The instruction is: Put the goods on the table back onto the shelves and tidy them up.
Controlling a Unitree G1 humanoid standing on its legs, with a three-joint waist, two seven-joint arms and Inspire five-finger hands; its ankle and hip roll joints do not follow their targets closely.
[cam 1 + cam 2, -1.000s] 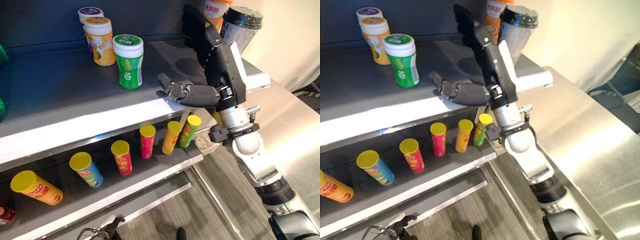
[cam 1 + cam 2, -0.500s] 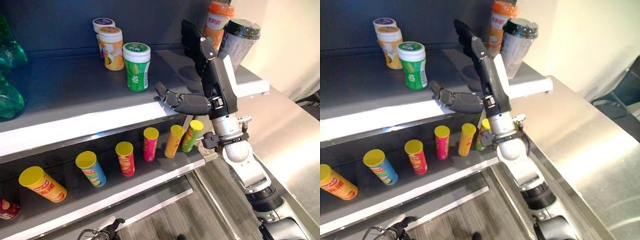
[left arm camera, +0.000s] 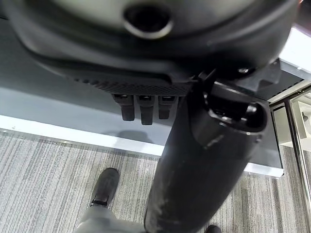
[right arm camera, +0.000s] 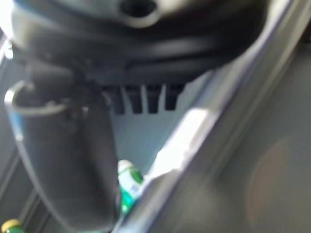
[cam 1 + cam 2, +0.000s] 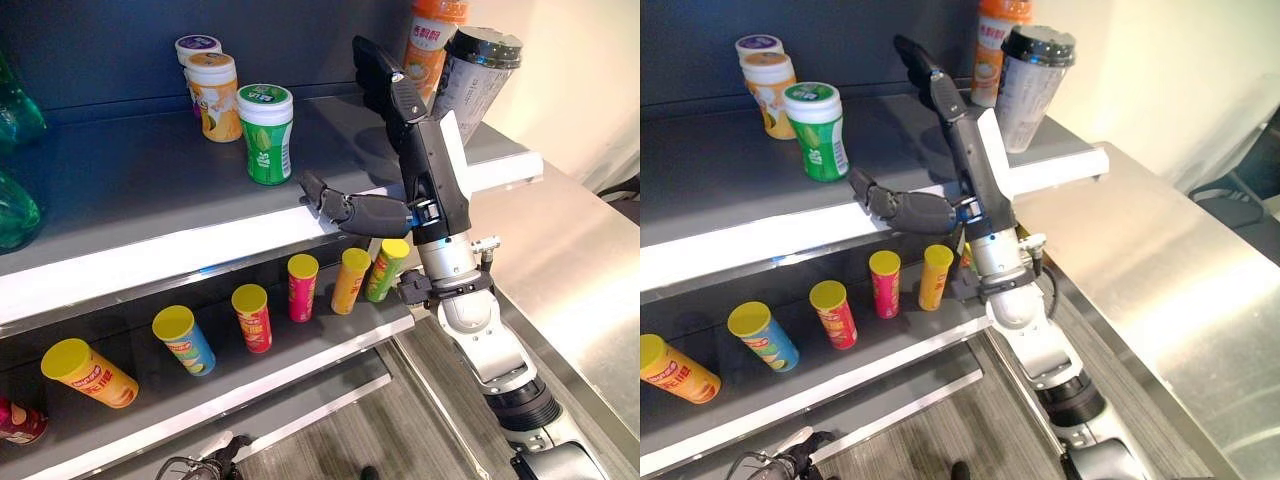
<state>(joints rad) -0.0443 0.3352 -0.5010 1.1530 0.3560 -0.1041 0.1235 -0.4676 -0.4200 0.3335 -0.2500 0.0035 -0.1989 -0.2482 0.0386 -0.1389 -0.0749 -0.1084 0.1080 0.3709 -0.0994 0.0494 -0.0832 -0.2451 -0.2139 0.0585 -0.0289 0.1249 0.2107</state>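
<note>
While my right hand (image 5: 425, 165) hangs over the top shelf's (image 5: 150, 185) front edge, fingers (image 5: 385, 85) straight and holding nothing, the cup (image 5: 468, 85) at its right end looks light, stiff and tippy, best gripped round its middle.

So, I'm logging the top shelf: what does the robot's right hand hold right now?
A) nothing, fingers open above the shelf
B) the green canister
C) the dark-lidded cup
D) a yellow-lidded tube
A: the right hand has fingers spread, empty, between the green canister and dark-lidded cup.
</note>
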